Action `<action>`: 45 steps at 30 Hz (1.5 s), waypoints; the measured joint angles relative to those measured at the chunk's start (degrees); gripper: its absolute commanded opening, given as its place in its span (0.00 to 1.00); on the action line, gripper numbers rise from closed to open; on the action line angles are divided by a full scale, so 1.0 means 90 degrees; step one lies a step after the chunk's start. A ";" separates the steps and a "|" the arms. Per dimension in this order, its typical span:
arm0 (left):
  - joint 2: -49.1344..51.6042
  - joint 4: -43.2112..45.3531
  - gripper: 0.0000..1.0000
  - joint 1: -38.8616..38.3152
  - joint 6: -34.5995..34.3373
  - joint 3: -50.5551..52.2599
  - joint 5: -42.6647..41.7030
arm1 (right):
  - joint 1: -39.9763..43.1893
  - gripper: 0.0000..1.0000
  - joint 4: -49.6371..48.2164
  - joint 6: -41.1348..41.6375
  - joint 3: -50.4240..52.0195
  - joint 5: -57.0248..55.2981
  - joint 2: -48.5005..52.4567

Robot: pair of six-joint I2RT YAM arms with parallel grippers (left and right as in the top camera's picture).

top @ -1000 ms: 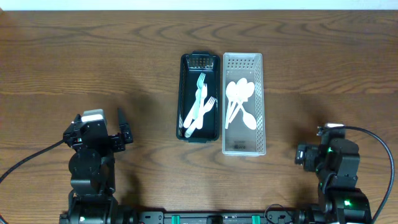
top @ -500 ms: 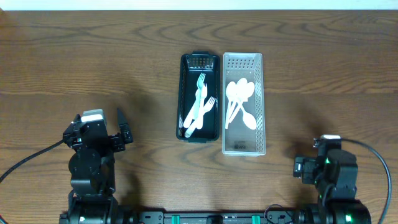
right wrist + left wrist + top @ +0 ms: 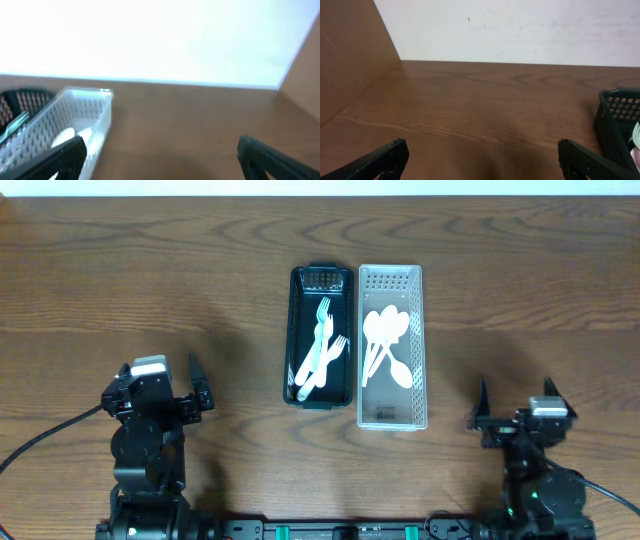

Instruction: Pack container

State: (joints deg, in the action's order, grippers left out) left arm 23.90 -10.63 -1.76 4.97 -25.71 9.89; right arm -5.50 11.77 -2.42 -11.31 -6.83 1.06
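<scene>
Forks (image 3: 321, 345) lie in the black bin (image 3: 292, 330) touching the white basket (image 3: 425, 330); spoons (image 3: 386, 340) lie inside the basket. Packing appears complete. My left gripper (image 3: 198, 382) and right gripper (image 3: 518, 395) stand released, empty.

I list: surface (image 3: 150, 260), matt grained wood; black tray (image 3: 292, 330) and white tray (image 3: 427, 330), perforated plastic; forks (image 3: 322, 345) and spoons (image 3: 385, 340), smooth white plastic.

Overhead straight down, wrist views low over table (image 3: 120, 270), facing far wall (image 3: 520, 30), all sharing black basket (image 3: 292, 330)

Black L arm (image 3: 148, 442), R arm (image 3: 535, 485), black fingers (image 3: 380, 159) on L tool (image 3: 482, 160), R tool (image 3: 160, 157), pale wrist cams (image 3: 150, 365), black cables (image 3: 40, 442)
</scene>
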 measured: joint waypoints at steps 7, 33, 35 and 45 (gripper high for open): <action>0.0000 -0.0002 0.98 0.0000 0.0000 0.0002 0.0000 | 0.0002 0.99 -0.0908 -0.0066 0.1209 0.0100 -0.0010; 0.0000 -0.0007 0.98 0.0000 0.0000 0.0002 0.0000 | 0.0002 0.99 -0.0911 -0.0087 0.1207 0.0211 -0.0024; 0.0000 -0.0010 0.98 0.0000 0.0000 0.0002 0.0000 | 0.0002 0.99 -0.0911 -0.0087 0.1207 0.0211 -0.0024; -0.1190 -0.2283 0.98 0.0007 -0.0005 0.0090 -0.0146 | 0.0002 0.99 -0.0908 -0.0087 0.1207 0.0221 -0.0027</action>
State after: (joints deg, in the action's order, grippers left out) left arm 13.19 -31.18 -1.69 4.93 -24.91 8.58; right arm -5.48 3.60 -3.20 -0.45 -4.84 0.82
